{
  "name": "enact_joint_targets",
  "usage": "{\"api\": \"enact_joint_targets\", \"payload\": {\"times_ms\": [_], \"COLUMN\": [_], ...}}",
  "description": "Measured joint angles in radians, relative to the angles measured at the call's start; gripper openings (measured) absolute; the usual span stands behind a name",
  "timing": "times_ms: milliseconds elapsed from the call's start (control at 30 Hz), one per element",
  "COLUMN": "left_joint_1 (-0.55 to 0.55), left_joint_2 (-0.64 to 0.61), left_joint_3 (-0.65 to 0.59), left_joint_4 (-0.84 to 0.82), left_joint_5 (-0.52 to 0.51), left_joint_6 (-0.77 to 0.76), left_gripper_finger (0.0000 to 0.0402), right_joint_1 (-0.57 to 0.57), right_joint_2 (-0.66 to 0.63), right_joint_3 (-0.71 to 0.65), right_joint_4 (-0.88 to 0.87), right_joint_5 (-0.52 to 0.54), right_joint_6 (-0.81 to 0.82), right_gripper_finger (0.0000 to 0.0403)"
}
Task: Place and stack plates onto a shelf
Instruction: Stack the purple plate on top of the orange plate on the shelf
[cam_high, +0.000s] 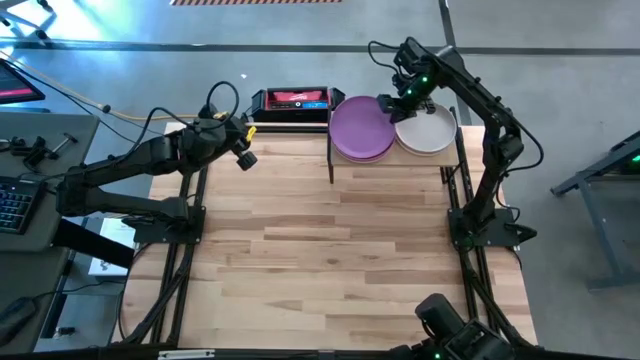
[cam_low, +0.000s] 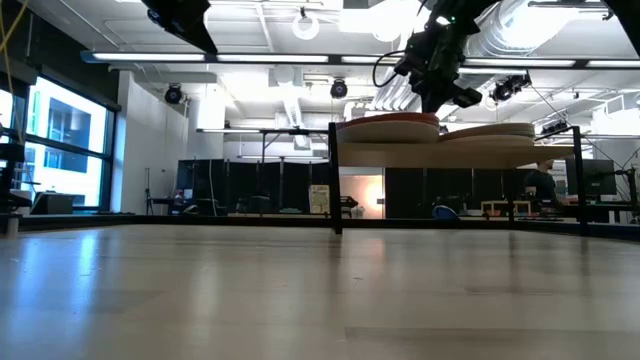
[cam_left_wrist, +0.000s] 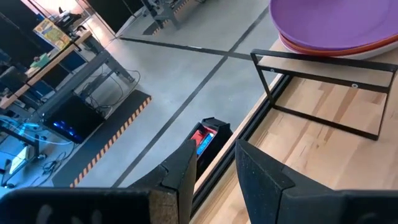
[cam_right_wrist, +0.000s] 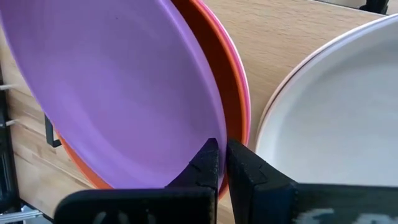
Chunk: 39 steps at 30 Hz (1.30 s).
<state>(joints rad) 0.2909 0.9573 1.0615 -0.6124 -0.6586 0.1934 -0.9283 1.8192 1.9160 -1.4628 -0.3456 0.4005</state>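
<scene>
Two plate stacks sit on the shelf, and we judge how they handle.

The purple plate (cam_high: 361, 127) tops an orange-red plate (cam_right_wrist: 219, 81) and a magenta one on the shelf (cam_left_wrist: 323, 62); the white plate (cam_high: 426, 130) tops the stack just beside it. Our right claw (cam_high: 398, 98) is at the gap between the stacks, fingers pressed shut on the purple plate's rim. Our left claw (cam_high: 243, 146) waits over the desk (cam_high: 330, 240) at its far left edge, fingers parted and empty. We judge the plates stiff, light and matte, so not slippery; the raised rim is the place to pinch. Stacked plates may slide if nudged sideways.
</scene>
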Motion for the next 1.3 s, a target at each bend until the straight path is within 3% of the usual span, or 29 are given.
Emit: {"api": "enact_joint_targets", "payload": {"times_ms": [1300], "left_joint_1": [0.0], "left_joint_2": [0.0], "left_joint_3": [0.0], "left_joint_4": [0.001], "left_joint_5": [0.0], "left_joint_6": [0.001], "left_gripper_finger": [0.0104], "right_joint_1": [-0.001], "right_joint_2": [0.044], "right_joint_3": [0.0], "right_joint_4": [-0.038], "right_joint_5": [-0.002], "right_joint_6": [-0.007], "right_gripper_finger": [0.0001]}}
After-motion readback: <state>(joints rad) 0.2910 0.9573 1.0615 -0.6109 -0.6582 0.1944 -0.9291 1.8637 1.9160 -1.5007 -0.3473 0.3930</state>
